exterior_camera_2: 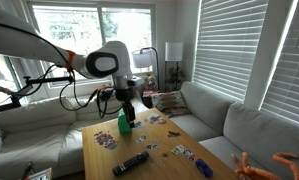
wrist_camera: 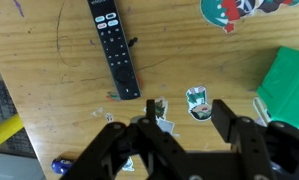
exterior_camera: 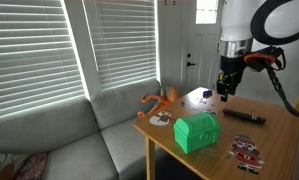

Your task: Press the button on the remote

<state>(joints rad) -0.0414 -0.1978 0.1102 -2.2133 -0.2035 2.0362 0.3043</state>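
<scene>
1. In the wrist view the jaws stand spread wide with nothing between them. The fingers (wrist_camera: pixel 232 125) frame bare wood of the desk (wrist_camera: pixel 49 90) and two small stickers (wrist_camera: pixel 197 100).
2. The remote (wrist_camera: pixel 116 45) lies flat ahead of the jaws, toward the upper left of the wrist view, button face up. It is apart from the fingers, with open wood along both long sides.
3. The green chest (wrist_camera: pixel 289 85) crowds the right border of that view. On the left the desk ends at a straight edge, with a yellow object (wrist_camera: pixel 4 130) just beyond it.
4. Only the exterior views give me height — the jaws hang above the desk, touching nothing. In an exterior view the arm (exterior_camera: pixel 234 45) comes straight down, the remote (exterior_camera: pixel 244 117) lies near its foot, and the chest (exterior_camera: pixel 196 131) sits closer to the desk's sofa-side edge.
5. In an exterior view the remote (exterior_camera_2: pixel 130 163) lies near the camera-side edge of the desk, and the chest (exterior_camera_2: pixel 125 124) is partly hidden behind the jaws.
6. Farthest out, and seen only from outside: an orange toy (exterior_camera: pixel 161 100) at the desk's corner, the grey sofa (exterior_camera: pixel 59 135) just beside that edge, and closed blinds (exterior_camera: pixel 39 50) behind it.
</scene>
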